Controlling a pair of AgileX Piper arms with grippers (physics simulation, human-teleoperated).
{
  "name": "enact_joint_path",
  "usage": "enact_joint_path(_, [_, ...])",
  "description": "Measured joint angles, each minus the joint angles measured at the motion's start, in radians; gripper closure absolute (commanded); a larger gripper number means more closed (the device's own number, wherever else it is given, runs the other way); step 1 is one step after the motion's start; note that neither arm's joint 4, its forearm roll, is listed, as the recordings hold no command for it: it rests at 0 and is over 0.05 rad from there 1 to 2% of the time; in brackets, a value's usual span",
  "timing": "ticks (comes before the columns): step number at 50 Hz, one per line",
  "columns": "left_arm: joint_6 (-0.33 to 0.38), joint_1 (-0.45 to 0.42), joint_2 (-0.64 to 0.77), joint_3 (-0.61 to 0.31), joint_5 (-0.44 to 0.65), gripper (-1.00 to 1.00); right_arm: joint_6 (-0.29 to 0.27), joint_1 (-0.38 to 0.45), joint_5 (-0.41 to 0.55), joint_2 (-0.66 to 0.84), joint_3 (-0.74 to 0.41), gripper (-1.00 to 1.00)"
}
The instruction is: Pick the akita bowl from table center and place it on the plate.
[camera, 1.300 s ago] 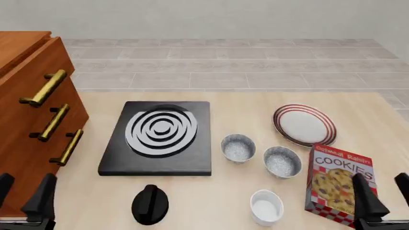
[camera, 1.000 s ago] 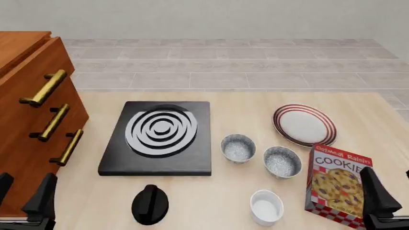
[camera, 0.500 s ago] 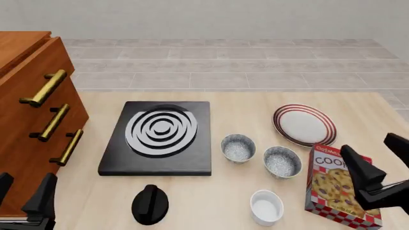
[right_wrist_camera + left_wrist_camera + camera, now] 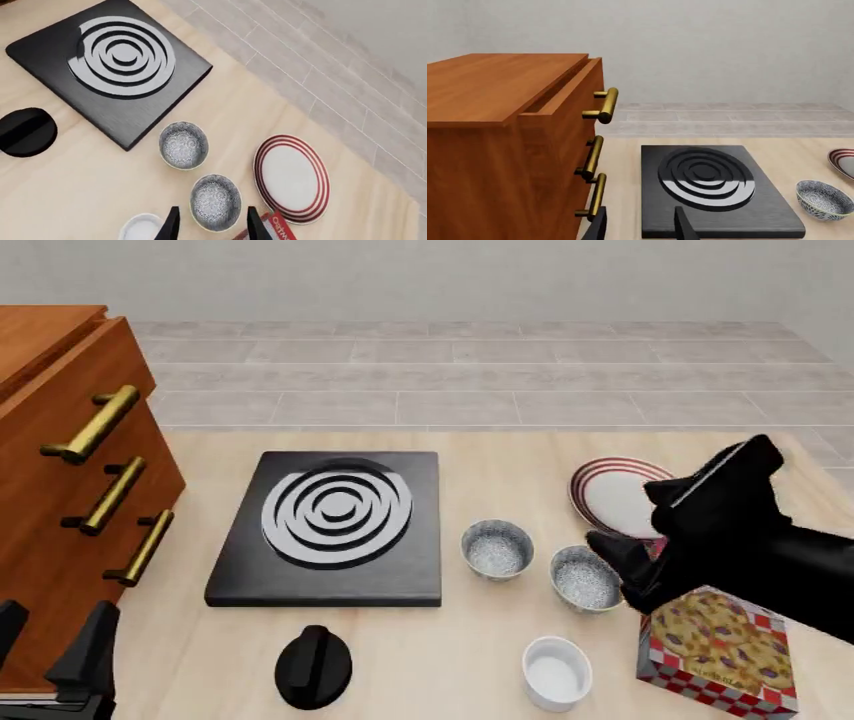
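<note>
1. Akita bowl [image 4: 183, 145] is sitting just beyond the right gripper [image 4: 213, 227], whose fingers are spreading wide, holding nothing.
2. Its twin [image 4: 215, 202] is lying directly beneath the gripper; I'd be reaching past it before descending.

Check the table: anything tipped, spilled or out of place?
Nothing stands out. Both grey bowls, the ramekin and the plate sit upright and empty; the stove lies flat. The cabinet's top drawer is closed.

Part of "Oatmeal" readable; other cookie box [image 4: 718, 650] lettering hidden behind right arm [image 4: 747, 540].
</note>
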Motion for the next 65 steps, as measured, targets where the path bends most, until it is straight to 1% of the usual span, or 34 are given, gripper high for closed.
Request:
enact_joint_path(11, [0.000,0.000,0.000,0.000,0.000,-1.00,-0.071,0.057,0.044,0.182,-0.078,-1.00])
enact_joint_path(25, [0.000,0.000,0.000,0.000,0.000,-1.00,-0.129,0.111,0.065,0.338,-0.138,-1.00])
enact_joint_path(44, [0.000,0.000,0.000,0.000,0.000,-1.00,-0.235,0.135,0.073,0.502,-0.191,-1.00])
enact_joint_path(52, [0.000,0.000,0.000,0.000,0.000,-1.00,-0.264,0.145,0.072,0.552,-0.207,-1.00])
enact_joint_path(65, [0.000,0.000,0.000,0.000,0.000,-1.00,-0.292,0.158,0.061,0.617,-0.225,-1.00])
